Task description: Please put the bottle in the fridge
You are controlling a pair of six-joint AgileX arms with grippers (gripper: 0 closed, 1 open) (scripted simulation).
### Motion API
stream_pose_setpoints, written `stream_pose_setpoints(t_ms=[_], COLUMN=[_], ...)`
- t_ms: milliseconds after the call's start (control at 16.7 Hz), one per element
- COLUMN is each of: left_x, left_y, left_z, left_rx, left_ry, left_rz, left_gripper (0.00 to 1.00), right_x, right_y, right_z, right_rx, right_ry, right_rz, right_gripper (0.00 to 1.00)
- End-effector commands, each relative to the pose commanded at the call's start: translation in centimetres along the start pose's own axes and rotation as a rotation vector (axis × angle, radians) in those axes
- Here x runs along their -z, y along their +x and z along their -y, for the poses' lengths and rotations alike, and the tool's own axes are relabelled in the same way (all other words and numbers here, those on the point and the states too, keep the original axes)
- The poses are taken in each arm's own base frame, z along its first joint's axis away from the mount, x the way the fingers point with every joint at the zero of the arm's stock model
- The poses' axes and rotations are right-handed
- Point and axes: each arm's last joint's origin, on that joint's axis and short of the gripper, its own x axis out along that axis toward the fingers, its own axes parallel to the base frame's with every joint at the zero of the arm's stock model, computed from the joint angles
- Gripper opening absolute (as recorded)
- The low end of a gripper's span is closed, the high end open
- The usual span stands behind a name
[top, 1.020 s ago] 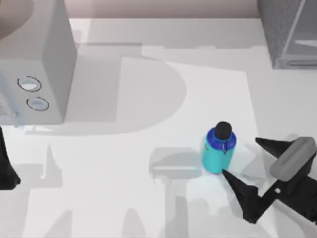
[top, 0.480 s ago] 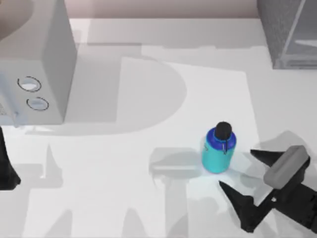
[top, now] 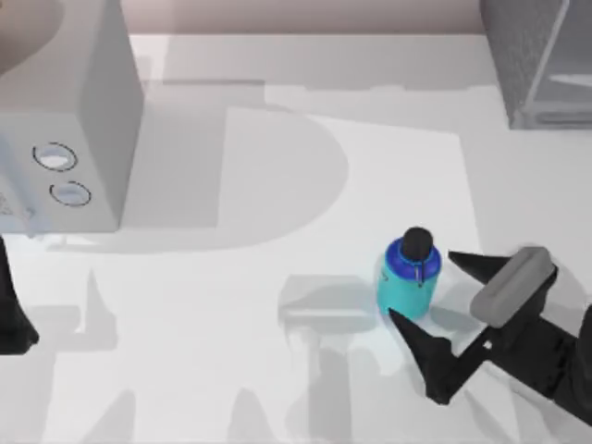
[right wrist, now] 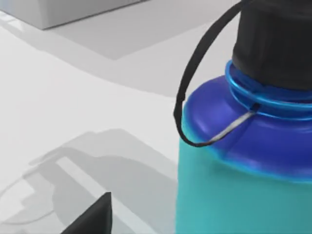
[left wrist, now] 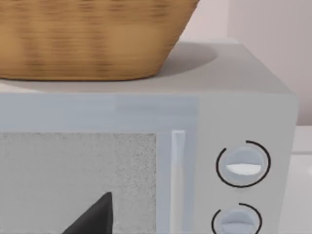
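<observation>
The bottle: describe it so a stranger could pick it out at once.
Start from the white table and go to its right half, in front of the dark-grey speckled fridge at the back right corner. There the bottle stands upright between the open fingers of the right gripper. Its turquoise body, blue shoulder and black cap are the only bright colours among grey things.

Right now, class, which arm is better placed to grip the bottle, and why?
The right. Its pincer is open, its tips either side of the bottle, with the fridge on that same side. The left arm sits at the table's far left edge.
</observation>
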Motion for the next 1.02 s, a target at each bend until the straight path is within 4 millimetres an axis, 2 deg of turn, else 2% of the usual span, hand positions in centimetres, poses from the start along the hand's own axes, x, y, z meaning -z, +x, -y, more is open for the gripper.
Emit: stream_pose_setpoints(t_ms=[480, 900, 1020], left_x=[0.0, 0.0, 0.0], left_y=[0.0, 0.0, 0.0], left_z=[0.0, 0.0, 0.0], left_rx=[0.000, 0.000, 0.000], left_ry=[0.000, 0.000, 0.000], left_rz=[0.000, 0.000, 0.000], left_gripper=[1.00, 1.00, 1.00], right_x=[-0.2, -0.2, -0.2], right_y=[2.8, 3.2, 3.2], right_z=[-0.1, -0.2, -0.2], right_rx=[0.000, 0.000, 0.000], right_ry=[0.000, 0.000, 0.000], right_rz=[0.000, 0.000, 0.000], right_gripper=[1.00, 1.00, 0.85])
